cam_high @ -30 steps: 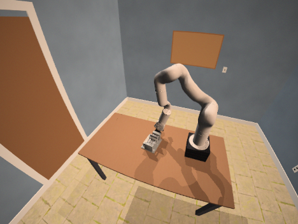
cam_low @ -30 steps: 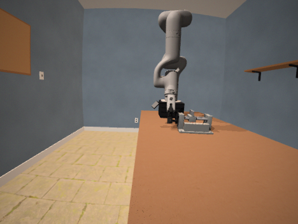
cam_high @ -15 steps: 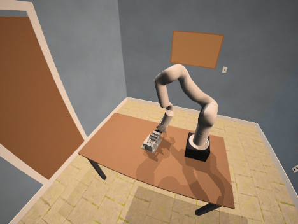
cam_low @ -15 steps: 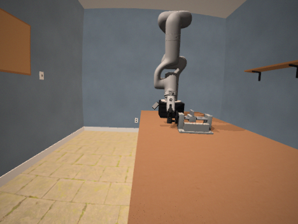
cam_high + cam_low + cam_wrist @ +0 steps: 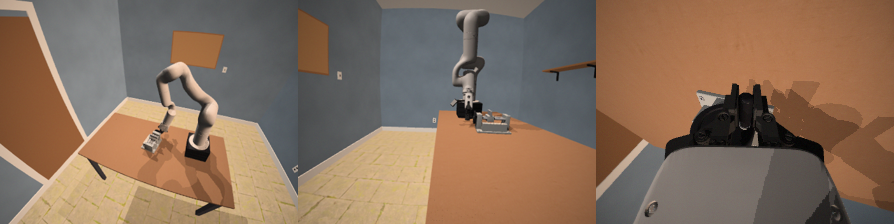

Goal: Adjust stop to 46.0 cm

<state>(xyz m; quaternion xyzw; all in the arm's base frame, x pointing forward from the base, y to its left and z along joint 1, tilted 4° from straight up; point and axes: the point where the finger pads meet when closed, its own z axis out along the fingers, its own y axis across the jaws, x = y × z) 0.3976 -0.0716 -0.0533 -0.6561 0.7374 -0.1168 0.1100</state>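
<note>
The grey stop fixture (image 5: 149, 146) (image 5: 494, 127) sits on the table, and a corner of its base shows in the wrist view (image 5: 701, 97). Its stop (image 5: 489, 116) stands between two end posts, left of their middle in the exterior view. The scale is too small to read. The dark handwheel (image 5: 475, 117) (image 5: 700, 120) is on the fixture's side facing the gripper, partly hidden behind the fingers in the wrist view. My gripper (image 5: 467, 117) (image 5: 745, 93) is shut on the handwheel's dark upright handle (image 5: 746, 106), which stands between both fingers.
The fixture's end posts (image 5: 479, 121) (image 5: 506, 119) stand beyond the handwheel, away from the gripper. The arm's black base block (image 5: 197, 152) stands on the table (image 5: 111, 133) to the right in the top view. A wall shelf (image 5: 572, 66) is at the right in the exterior view.
</note>
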